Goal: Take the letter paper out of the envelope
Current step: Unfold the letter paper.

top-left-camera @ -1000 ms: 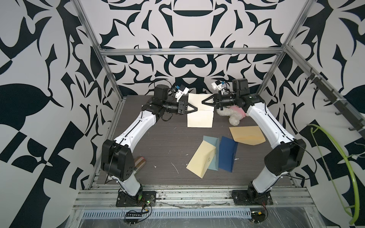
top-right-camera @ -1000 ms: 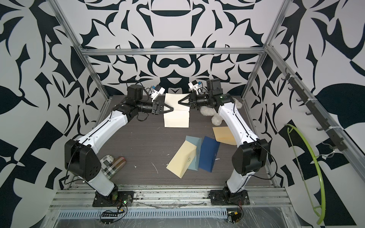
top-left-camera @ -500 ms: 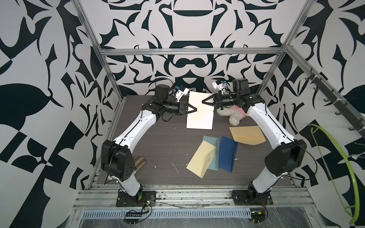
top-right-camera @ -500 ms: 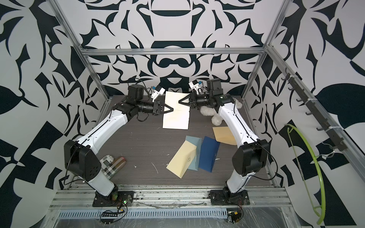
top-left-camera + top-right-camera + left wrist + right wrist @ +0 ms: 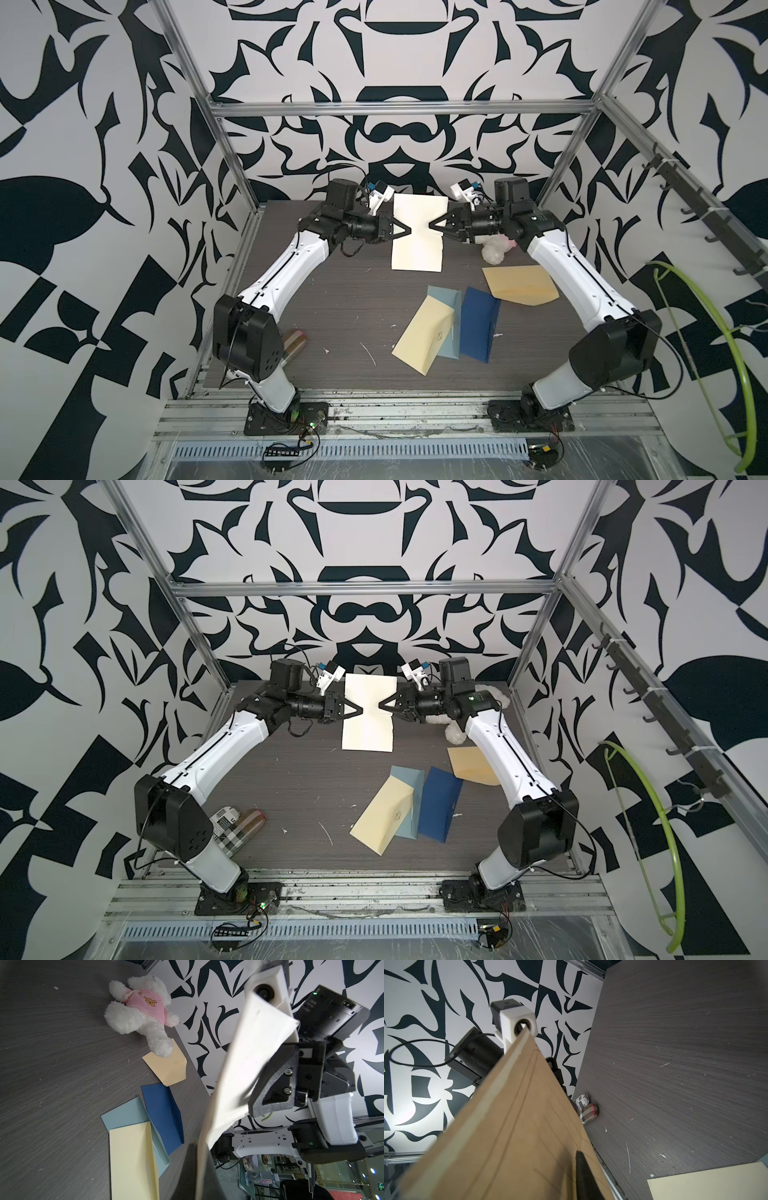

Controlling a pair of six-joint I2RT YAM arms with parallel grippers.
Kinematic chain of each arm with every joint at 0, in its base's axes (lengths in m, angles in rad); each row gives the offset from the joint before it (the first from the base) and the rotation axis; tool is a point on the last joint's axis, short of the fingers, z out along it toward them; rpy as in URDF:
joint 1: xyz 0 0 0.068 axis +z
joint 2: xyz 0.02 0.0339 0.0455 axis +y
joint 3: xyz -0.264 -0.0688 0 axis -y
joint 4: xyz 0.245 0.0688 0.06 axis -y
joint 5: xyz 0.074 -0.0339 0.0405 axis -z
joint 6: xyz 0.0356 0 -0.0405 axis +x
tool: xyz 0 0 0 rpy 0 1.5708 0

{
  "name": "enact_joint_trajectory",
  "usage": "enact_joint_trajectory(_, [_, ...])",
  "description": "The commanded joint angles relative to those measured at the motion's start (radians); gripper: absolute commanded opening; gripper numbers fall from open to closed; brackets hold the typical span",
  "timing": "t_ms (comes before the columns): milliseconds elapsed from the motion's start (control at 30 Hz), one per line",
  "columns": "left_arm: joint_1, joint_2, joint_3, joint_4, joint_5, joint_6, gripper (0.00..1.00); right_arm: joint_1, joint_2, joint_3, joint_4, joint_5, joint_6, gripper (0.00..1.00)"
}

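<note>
While the left claw (image 5: 409,230) pinches one edge of the cream letter paper hanging between both claws, the right claw (image 5: 431,225) sits narrow on the opposite edge, grip unconfirmed, so slippage there risks the paper swinging down.
</note>
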Motion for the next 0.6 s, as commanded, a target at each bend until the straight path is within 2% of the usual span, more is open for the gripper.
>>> enact_joint_trajectory(0, [0.005, -0.008, 0.033, -0.005, -0.002, -0.001, 0.00, 0.002, -0.029, -0.008, -0.010, 0.022, -0.030, 0.15])
enact_joint_trajectory(167, [0.004, -0.014, 0.029, -0.006, -0.010, -0.004, 0.00, 0.002, -0.036, -0.009, -0.059, 0.084, -0.060, 0.10])
enact_joint_trajectory(333, [0.004, -0.018, 0.024, -0.009, -0.011, -0.004, 0.00, 0.003, -0.048, -0.016, -0.096, 0.131, -0.086, 0.18])
enact_joint_trajectory(467, [0.004, -0.019, 0.020, -0.009, -0.013, -0.006, 0.00, 0.006, -0.051, -0.009, -0.098, 0.170, -0.079, 0.05])
enact_joint_trajectory(567, [-0.002, -0.017, 0.019, -0.004, -0.015, -0.010, 0.00, 0.019, -0.046, 0.008, -0.114, 0.216, -0.080, 0.00])
